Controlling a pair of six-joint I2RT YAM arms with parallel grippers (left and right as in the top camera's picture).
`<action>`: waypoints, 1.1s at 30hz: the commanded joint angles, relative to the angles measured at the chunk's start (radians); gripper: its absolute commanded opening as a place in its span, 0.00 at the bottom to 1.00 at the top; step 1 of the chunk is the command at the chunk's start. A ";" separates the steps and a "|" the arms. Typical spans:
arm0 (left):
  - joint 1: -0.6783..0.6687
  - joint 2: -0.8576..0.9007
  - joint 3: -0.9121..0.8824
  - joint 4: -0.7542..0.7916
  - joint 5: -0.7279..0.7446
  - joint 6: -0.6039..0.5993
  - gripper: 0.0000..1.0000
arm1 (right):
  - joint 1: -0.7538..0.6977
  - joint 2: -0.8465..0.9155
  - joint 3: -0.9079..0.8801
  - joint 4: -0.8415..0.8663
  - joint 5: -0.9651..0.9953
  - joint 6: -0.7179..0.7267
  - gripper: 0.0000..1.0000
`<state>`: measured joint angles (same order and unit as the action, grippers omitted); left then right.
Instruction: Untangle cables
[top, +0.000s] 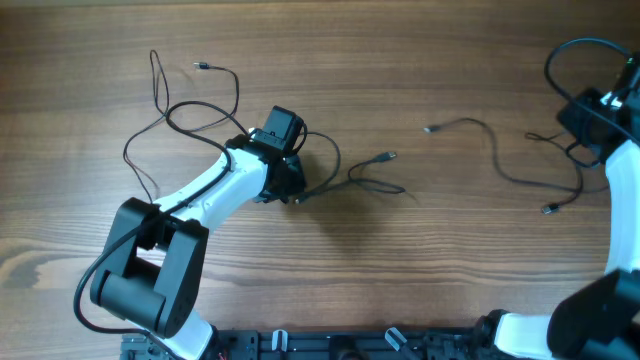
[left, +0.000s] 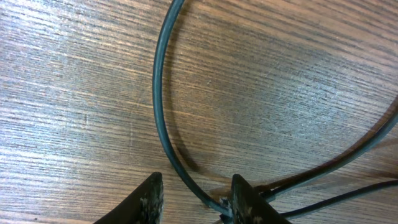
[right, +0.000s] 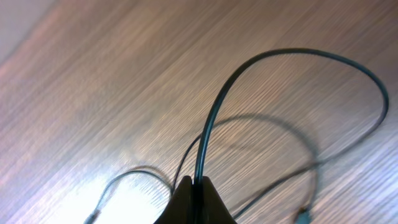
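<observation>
1. The table (top: 420, 280) was matte wood-grain board. Its fine parallel streaks showed sharply only in the left wrist view.
2. The left cables (top: 190, 108) were thin, round black cords lying in loose loops on the table left of centre. One small metal-tipped plug (top: 388, 157) pointed right.
3. The right cable (top: 495, 150) was equally thin and curved across the table's right side toward the right arm.
4. The left gripper (left: 196, 199) had dark, scuffed fingers (left: 152, 200) standing apart. A cord arced between them against one finger, not pinched.
5. The right gripper (right: 194, 190) had its jaws pressed together on the right cable, which rose from the tips in a tall arch.
6. Overhead showed the whole layout, but both sets of fingertips were hidden there. Only the wrist views showed the grips.
</observation>
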<state>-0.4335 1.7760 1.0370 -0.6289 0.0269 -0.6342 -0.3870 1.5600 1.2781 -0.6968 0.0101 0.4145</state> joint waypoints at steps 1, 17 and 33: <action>0.003 0.009 -0.006 0.000 -0.010 0.000 0.38 | 0.002 0.102 0.003 0.064 -0.219 -0.085 0.04; 0.003 0.009 -0.006 0.023 -0.010 0.001 0.69 | 0.092 0.185 0.003 -0.096 -0.416 -0.225 1.00; 0.003 0.010 -0.039 0.008 -0.010 0.001 0.04 | 0.669 0.186 -0.135 -0.177 -0.639 -0.231 0.79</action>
<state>-0.4335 1.7767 1.0172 -0.6212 0.0269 -0.6338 0.2188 1.7336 1.1664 -0.8814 -0.4973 0.1967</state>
